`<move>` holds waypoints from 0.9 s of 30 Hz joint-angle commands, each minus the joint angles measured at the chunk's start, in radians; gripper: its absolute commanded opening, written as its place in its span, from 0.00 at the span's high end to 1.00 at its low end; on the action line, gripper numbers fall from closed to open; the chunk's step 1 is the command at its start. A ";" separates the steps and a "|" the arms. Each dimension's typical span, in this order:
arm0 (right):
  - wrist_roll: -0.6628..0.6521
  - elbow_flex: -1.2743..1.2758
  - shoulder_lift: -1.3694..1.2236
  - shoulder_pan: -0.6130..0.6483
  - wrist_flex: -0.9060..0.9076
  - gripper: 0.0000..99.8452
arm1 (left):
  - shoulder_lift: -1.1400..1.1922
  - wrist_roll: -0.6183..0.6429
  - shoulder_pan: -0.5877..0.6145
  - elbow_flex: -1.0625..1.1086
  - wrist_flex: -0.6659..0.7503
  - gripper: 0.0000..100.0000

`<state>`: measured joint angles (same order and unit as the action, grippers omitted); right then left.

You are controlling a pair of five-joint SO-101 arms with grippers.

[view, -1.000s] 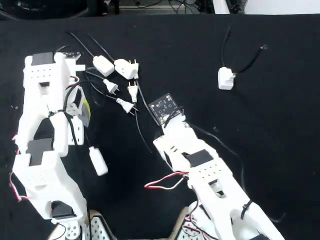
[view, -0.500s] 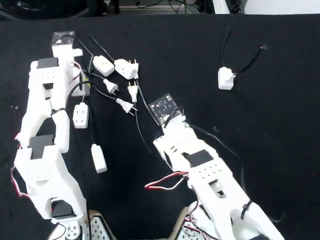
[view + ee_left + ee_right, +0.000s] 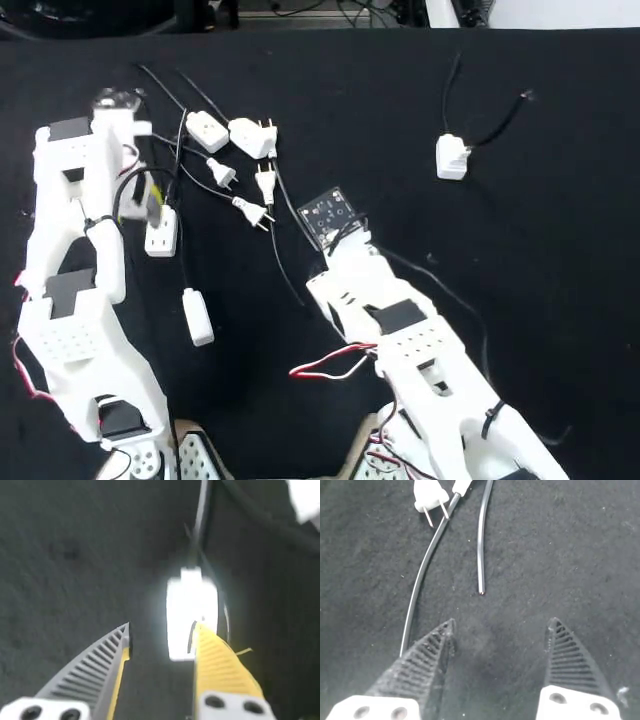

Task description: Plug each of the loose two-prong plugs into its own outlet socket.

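Your left end effector (image 3: 160,630) is half open and holds nothing. It hangs low over the black desk (image 3: 520,300). A white outlet socket (image 3: 191,605) lies flat right by its yellow finger (image 3: 220,670). You cannot tell if they touch. My guess is that the end effector sits there so you can grip the socket and hold it steady for a plug.

Your right end effector (image 3: 502,625) is open too, with bare desk in its gap. A two-prong plug (image 3: 431,494) lies ahead of it, with its prongs pointing back toward it. So it looks ready to go for that plug. A thin black wire (image 3: 481,545) ends between them.

From above, the loose plugs (image 3: 252,211) lie close together, and their cords cross. That spot is crowded, so a finger could snag a cord. Two more sockets (image 3: 207,130) sit just behind the plugs. A lone socket (image 3: 452,156) sits well apart on the right arm's side, with lots of open room around it. The desk's far edge lies well behind all the sockets.
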<state>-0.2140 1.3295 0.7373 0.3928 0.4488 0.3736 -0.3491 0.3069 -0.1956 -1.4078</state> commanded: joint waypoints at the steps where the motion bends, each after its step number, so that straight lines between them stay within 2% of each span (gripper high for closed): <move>1: -0.003 -0.008 0.030 0.015 -0.023 0.73 | -0.015 -0.107 -0.001 -0.061 -0.150 0.80; 6: -0.003 -0.008 0.030 0.015 -0.023 0.73 | -0.015 -0.152 -0.024 -0.051 -0.222 0.80; 10: -0.003 -0.008 0.030 0.015 -0.023 0.73 | -0.006 -0.152 -0.035 -0.004 -0.199 0.80; 20: -0.003 -0.008 0.031 0.015 -0.023 0.73 | -0.006 -0.091 -0.025 0.196 0.112 0.80; 27: -0.003 -0.008 0.031 0.015 -0.023 0.73 | -0.005 0.046 0.039 0.183 0.354 0.80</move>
<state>-0.2140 1.3295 0.7373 0.3928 0.4488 0.3736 -0.3767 0.2961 0.0207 -1.1868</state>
